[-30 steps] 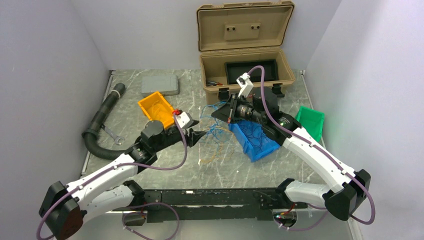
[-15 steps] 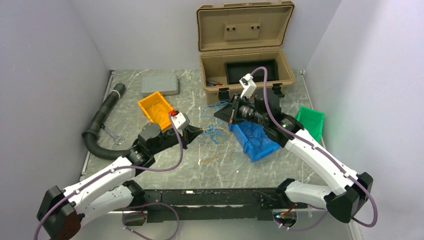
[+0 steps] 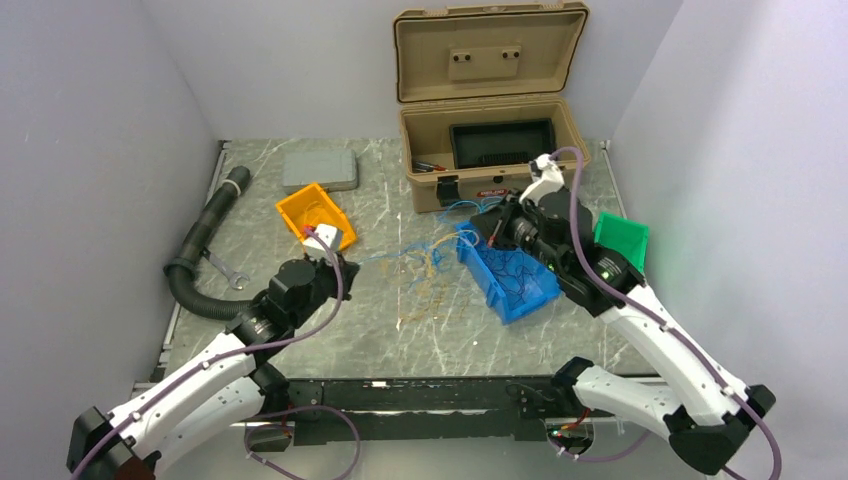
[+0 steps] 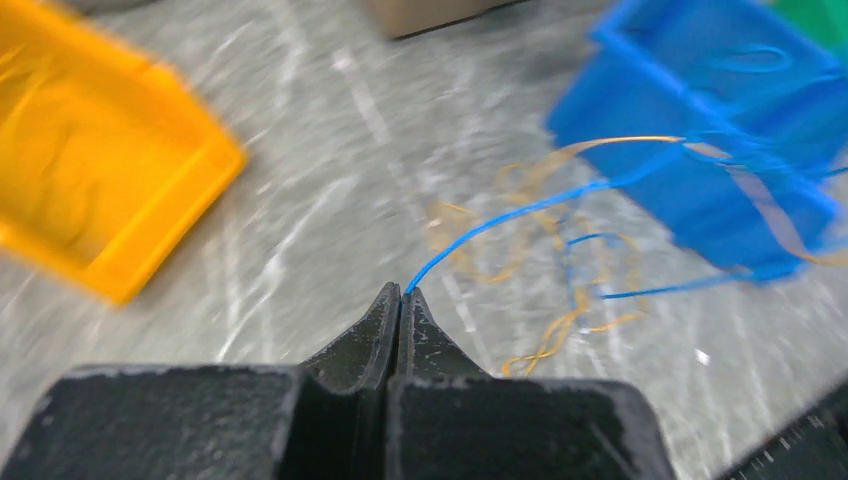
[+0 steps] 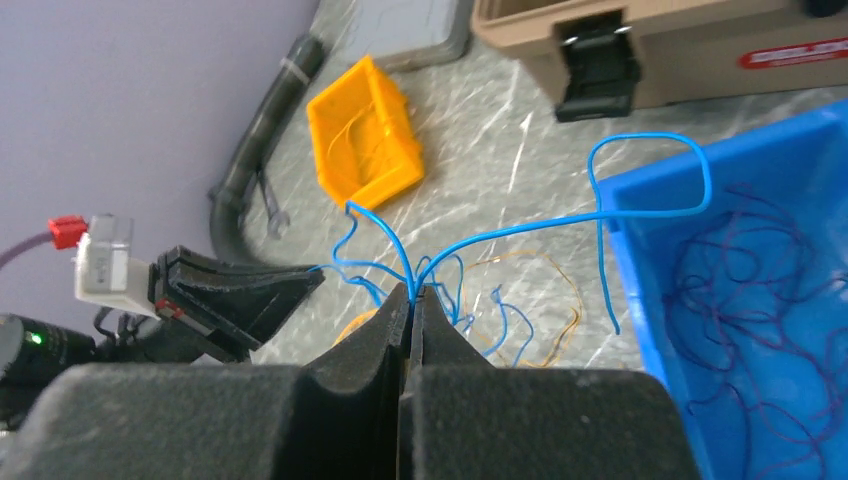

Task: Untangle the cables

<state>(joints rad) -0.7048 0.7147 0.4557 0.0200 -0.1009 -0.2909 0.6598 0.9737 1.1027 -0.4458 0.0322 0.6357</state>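
**Both grippers clamped on blue cables, tangle spread between them**

Your left gripper [image 4: 400, 292] is clenched, its tips meeting on the end of a single blue cable [image 4: 505, 213]. From the tips that cable rises to the right in a fairly straight line, above the marble table [image 4: 300, 230], toward the blue bin [image 4: 700, 180]. Loose orange-yellow cables [image 4: 545, 335] lie curled on the table beneath it. The orange bin [image 4: 100, 200] sits to the left of the gripper, blurred in the wrist view.

Your right gripper [image 5: 412, 290] is also pressed closed, pinching a bunch of blue cables [image 5: 440, 265] that fan out from between its tips. One strand of the bunch arcs right and loops over the blue bin's near wall. Dark cables [image 5: 750, 290] lie heaped inside that bin.

From above, you see the main tangle of cables [image 3: 428, 260] on the table between the two grippers, just left of the blue bin. The right gripper hangs over the bin's far left corner, in front of the open tan case [image 3: 490, 185]. At the far left lie a black hose [image 3: 205, 240] and a wrench [image 3: 228, 272]. A green bin [image 3: 622, 238] stands beside the right arm.
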